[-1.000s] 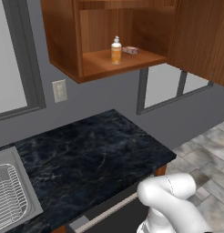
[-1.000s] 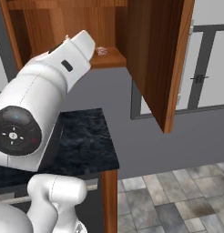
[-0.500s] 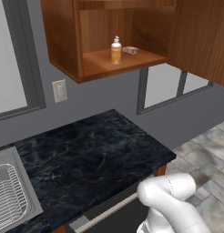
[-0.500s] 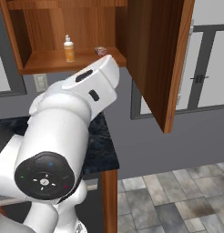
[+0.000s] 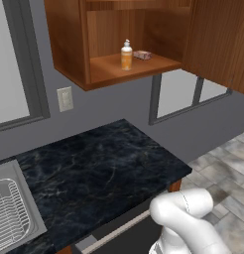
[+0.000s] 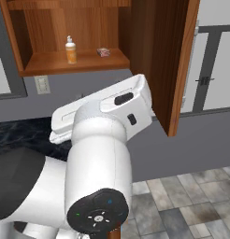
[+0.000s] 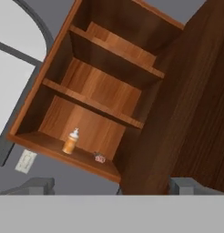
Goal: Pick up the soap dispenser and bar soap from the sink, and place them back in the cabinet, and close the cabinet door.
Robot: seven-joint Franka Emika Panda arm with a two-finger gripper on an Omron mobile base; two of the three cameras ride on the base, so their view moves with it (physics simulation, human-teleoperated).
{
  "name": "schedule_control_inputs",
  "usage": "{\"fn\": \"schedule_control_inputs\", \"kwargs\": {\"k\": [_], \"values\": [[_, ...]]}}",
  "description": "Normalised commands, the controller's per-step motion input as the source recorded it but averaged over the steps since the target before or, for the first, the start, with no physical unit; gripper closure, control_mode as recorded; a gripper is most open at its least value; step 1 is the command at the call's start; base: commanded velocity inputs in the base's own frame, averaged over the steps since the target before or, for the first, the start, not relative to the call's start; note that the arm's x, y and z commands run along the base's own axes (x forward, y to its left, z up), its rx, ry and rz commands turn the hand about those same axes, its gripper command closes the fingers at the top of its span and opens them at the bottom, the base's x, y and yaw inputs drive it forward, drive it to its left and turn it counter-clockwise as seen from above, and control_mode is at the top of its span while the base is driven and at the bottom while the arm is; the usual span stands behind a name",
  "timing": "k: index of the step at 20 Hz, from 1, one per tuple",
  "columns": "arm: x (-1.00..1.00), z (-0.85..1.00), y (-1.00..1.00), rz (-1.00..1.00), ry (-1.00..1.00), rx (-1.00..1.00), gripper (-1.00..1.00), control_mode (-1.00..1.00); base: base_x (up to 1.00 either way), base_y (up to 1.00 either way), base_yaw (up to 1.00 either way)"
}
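On the bottom shelf of the open wall cabinet (image 5: 69, 44) the soap dispenser (image 5: 126, 54) stands upright, an orange bottle with a white pump top, and the bar soap (image 5: 142, 54) lies just beside it to the right, apart from it and slightly farther back. Both items sit toward the middle of the shelf, clear of the cabinet's side walls. In the right base view the same pair appears with the soap dispenser (image 6: 70, 50) to the left and the bar soap (image 6: 103, 52) to the right. The cabinet door (image 6: 170, 60) stands swung out to the right of the opening, its inner wood face turned toward the shelf. In the hand view the cabinet interior appears tilted, with two empty shelves above the one that carries the soap dispenser (image 7: 71, 141) and the bar soap (image 7: 100, 158). The gripper (image 7: 111, 187) is released: its two dark fingertips (image 7: 40, 184) stand wide apart at the bottom of the hand view, with nothing between them, well short of the cabinet. Below the cabinet a black marble counter (image 5: 104, 171) runs along the grey wall, which carries a white outlet plate (image 5: 65, 98). The sink (image 5: 12, 216) with its wire rack lies at the counter's left end.
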Motion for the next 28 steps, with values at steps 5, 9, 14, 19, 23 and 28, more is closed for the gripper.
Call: {"fn": "schedule_control_inputs", "kwargs": {"k": [5,9,14,19,23,28], "values": [[-0.03,-0.01,-0.43,0.10,0.06,0.07,-1.00,-1.00,0.00,0.00,0.00],[-0.02,-0.09,-0.41,0.12,0.05,0.06,-1.00,-1.00,0.00,0.00,0.00],[0.00,-0.24,-0.38,0.12,0.01,0.03,-1.00,-1.00,0.00,0.00,0.00],[0.00,-0.29,-0.39,0.11,0.00,0.02,-1.00,-1.00,0.00,0.00,0.00],[0.02,-0.26,-0.41,0.09,0.00,0.01,-1.00,-1.00,0.00,0.00,0.00],[0.25,-0.19,-0.34,0.09,0.00,0.02,-1.00,-1.00,0.00,0.00,0.00]]}}
